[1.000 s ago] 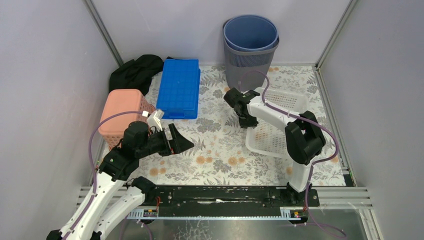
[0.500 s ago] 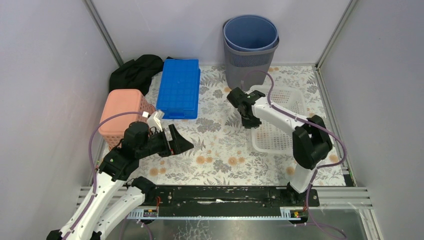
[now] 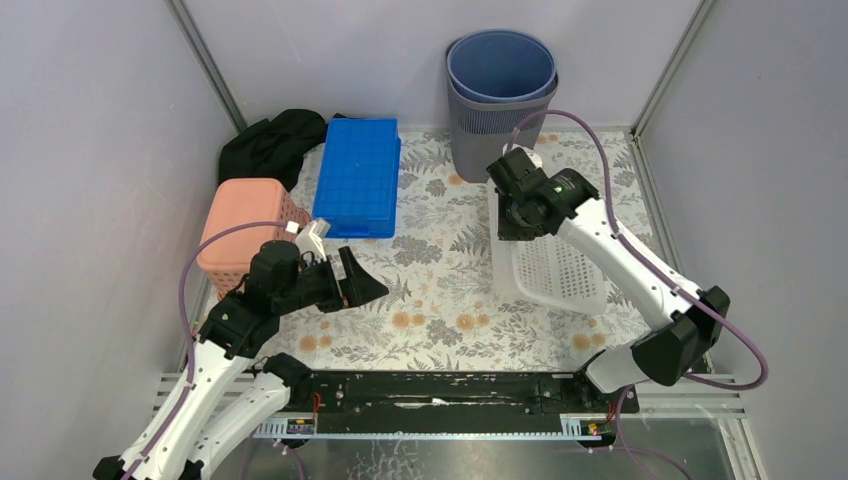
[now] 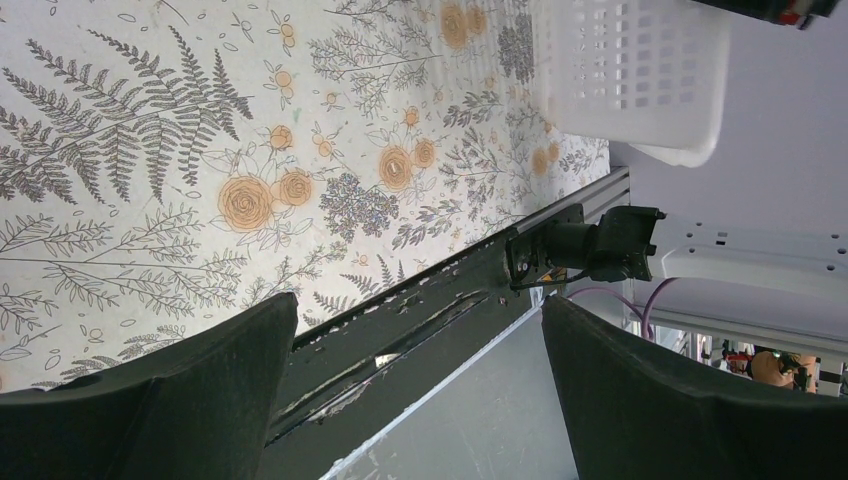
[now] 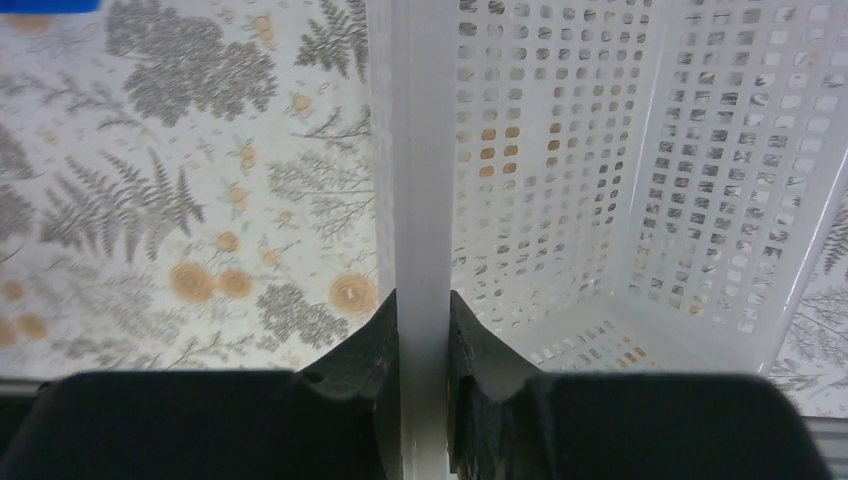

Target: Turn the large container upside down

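At left, pink basket (image 3: 245,225) on floral desk (image 3: 440,300), black cloth (image 3: 270,145) behind, blue gridded crate (image 3: 358,177) alongside. Left pincer (image 3: 362,287) spread wide, gripping nothing, hovering above desk. Grey bin (image 3: 500,110) at back. Right of centre, large white mesh basket (image 3: 560,270) tilted steeply above desk, rim clamped between narrowed jaws of right pincer (image 5: 425,345)
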Action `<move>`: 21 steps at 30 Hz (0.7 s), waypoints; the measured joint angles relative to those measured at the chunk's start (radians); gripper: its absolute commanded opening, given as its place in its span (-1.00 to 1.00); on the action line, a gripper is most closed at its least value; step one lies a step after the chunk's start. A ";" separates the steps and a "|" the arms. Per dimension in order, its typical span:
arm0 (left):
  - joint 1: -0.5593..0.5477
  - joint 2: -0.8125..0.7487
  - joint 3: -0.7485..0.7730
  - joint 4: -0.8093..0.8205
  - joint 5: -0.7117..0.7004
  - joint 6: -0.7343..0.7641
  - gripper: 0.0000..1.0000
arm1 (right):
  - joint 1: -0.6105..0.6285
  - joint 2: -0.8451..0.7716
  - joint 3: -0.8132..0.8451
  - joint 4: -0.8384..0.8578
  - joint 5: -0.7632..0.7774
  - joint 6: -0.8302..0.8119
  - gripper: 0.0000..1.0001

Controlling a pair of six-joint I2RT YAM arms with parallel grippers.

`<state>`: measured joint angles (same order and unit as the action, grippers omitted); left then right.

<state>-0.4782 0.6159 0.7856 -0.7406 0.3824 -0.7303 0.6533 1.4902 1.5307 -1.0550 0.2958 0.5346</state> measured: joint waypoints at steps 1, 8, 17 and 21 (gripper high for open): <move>0.000 0.002 0.000 0.000 0.000 0.000 1.00 | 0.000 -0.014 0.006 -0.006 -0.015 0.000 -1.00; 0.000 0.003 0.003 0.000 0.000 0.000 1.00 | 0.000 -0.082 0.032 -0.006 -0.140 0.002 -1.00; 0.000 0.002 0.005 0.000 0.000 0.000 1.00 | -0.002 -0.118 0.039 0.057 -0.284 0.024 -1.00; 0.000 0.001 0.005 0.000 0.000 0.000 1.00 | -0.008 -0.134 0.039 0.105 -0.352 0.048 -1.00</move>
<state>-0.4782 0.6167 0.7906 -0.7406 0.3820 -0.7307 0.6456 1.3560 1.5696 -0.9497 -0.0566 0.5823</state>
